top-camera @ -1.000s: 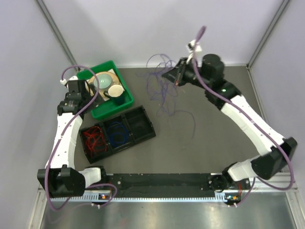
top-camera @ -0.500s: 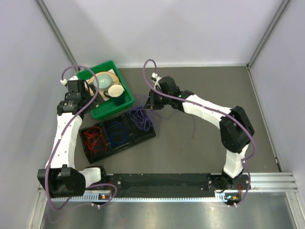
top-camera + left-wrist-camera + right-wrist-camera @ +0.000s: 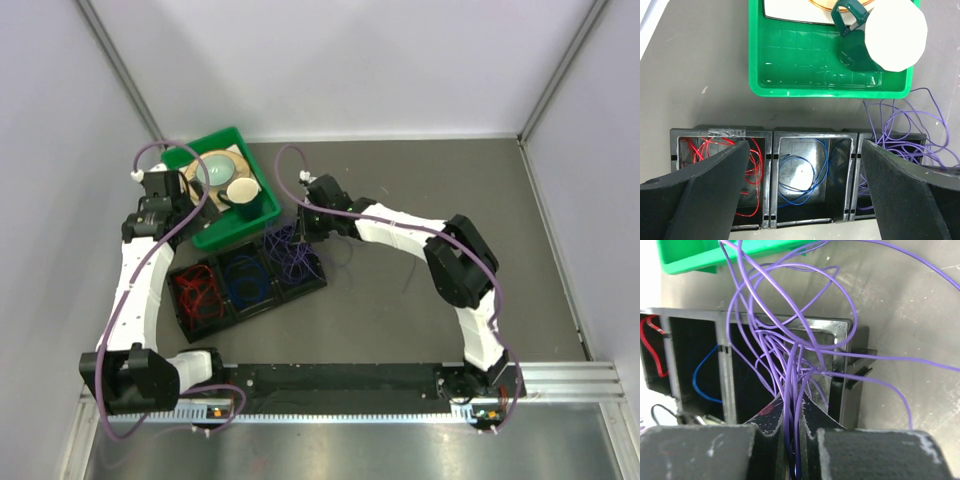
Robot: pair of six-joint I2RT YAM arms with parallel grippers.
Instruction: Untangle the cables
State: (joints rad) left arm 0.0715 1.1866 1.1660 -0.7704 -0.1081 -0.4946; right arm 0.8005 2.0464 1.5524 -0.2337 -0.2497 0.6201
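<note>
moved: right gripper (image 3: 792, 412) has carried purple cable (image 3: 792, 375) to black tray (image 3: 772, 175) | cable: pinched between its jaws, loops over tray's right end | right arm (image 3: 400, 228): stretched left, low | left gripper (image 3: 805, 145): jaws apart

right hand (image 3: 792, 410) | swung left and down | purple cables (image 3: 293, 252) now over black tray (image 3: 771, 175)
</note>
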